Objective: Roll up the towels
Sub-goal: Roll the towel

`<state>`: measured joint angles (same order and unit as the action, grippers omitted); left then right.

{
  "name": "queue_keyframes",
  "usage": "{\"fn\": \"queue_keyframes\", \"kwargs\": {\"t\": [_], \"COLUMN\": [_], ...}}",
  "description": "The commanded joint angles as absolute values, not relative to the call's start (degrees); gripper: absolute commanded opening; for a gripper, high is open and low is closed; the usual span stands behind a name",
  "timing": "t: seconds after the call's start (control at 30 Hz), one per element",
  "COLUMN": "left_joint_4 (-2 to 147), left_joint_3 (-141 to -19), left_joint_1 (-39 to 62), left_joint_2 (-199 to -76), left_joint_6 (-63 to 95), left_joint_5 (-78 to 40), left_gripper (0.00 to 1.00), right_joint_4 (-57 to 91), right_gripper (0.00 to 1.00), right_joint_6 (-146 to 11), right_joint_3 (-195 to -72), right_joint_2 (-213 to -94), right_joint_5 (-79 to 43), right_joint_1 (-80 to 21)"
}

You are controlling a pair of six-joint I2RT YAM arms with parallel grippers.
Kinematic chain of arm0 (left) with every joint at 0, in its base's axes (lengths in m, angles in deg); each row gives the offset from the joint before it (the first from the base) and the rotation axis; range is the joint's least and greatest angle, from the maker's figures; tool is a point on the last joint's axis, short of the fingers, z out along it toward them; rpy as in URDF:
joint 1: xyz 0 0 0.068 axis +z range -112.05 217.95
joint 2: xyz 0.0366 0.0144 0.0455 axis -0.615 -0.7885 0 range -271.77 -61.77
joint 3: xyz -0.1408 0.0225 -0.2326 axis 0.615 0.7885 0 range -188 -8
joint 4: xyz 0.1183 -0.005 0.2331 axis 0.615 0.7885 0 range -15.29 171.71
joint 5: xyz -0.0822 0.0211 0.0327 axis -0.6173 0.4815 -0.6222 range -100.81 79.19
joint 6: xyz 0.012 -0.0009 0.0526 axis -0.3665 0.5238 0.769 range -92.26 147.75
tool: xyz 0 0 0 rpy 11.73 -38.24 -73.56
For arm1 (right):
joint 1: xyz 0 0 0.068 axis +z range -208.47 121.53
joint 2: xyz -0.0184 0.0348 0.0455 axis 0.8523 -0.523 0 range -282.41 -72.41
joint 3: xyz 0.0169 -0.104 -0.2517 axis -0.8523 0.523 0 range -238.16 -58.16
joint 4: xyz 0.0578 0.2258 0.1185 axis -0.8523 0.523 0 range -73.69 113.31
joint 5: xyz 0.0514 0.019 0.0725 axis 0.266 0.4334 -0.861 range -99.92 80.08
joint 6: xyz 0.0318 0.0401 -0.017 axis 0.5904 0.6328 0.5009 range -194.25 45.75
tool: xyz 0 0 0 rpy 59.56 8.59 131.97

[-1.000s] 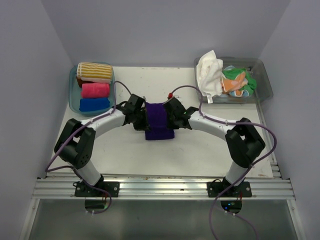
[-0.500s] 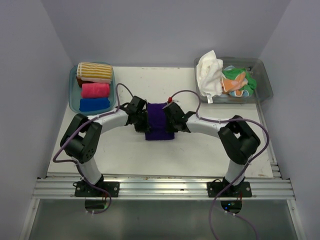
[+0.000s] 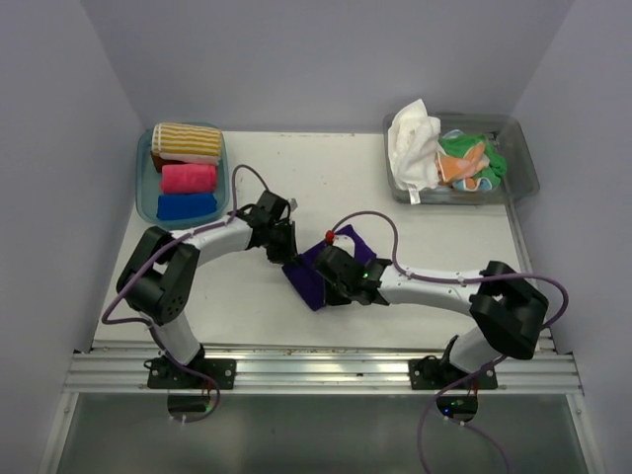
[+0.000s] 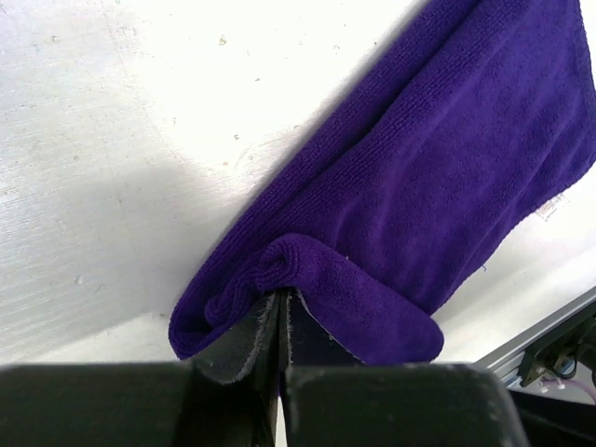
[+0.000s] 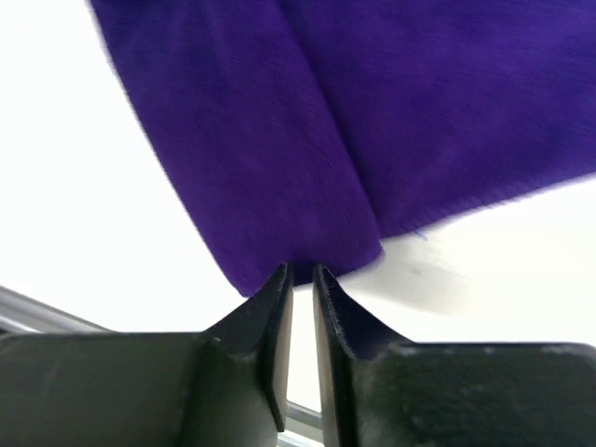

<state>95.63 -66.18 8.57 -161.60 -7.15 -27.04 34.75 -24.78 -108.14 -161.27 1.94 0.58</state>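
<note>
Tubs sit well back: blue tub [image 3: 144,188] far left with striped towel [image 3: 188,141], pink towel [image 3: 188,178] and blue towel [image 3: 186,205] rolled inside; clear tub [image 3: 523,163] far right, heaped with white towel [image 3: 413,143], green towel [image 3: 459,146] and orange towel [image 3: 464,170]. Bare table [image 3: 296,168] lies between them. Purple towel [image 3: 311,278] lies skewed at centre, near the rail [image 3: 326,370]. Left gripper [image 4: 281,296], arm low and bent, is clenched on a bunched fold. Right gripper [image 5: 300,272] has its fingers almost together at the towel's corner; whether it grips is unclear.

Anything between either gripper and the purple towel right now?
Nothing visible does. The left gripper is shut on a folded corner of the purple towel, and the right gripper has its tips right at the towel's edge; whether it grips is unclear. The blue tub and clear tub sit away at the table's far corners.
</note>
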Motion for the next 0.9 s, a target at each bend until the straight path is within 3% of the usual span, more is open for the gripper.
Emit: {"fn": "queue_keyframes", "kwargs": {"t": [0.0, 0.37, 0.87], "left_joint_4": [98.17, 104.23, 105.03], "left_joint_3": [-67.24, -70.58, -74.53], "left_joint_1": [8.86, 8.86, 11.14], "left_joint_2": [-159.07, -154.59, -158.98], "left_joint_6": [-3.90, -3.11, -2.67], "left_joint_5": [-26.19, -23.91, -25.84], "left_gripper": [0.06, 0.39, 0.41], "right_joint_4": [42.93, 42.86, 40.40], "right_gripper": [0.22, 0.49, 0.56], "right_joint_6": [-25.20, -42.50, -52.27], "right_joint_3": [-112.12, -120.47, -126.18], "right_joint_2": [-158.55, -161.62, -172.43], "right_joint_5": [7.56, 10.38, 15.74], "right_joint_1": [0.51, 4.63, 10.88]}}
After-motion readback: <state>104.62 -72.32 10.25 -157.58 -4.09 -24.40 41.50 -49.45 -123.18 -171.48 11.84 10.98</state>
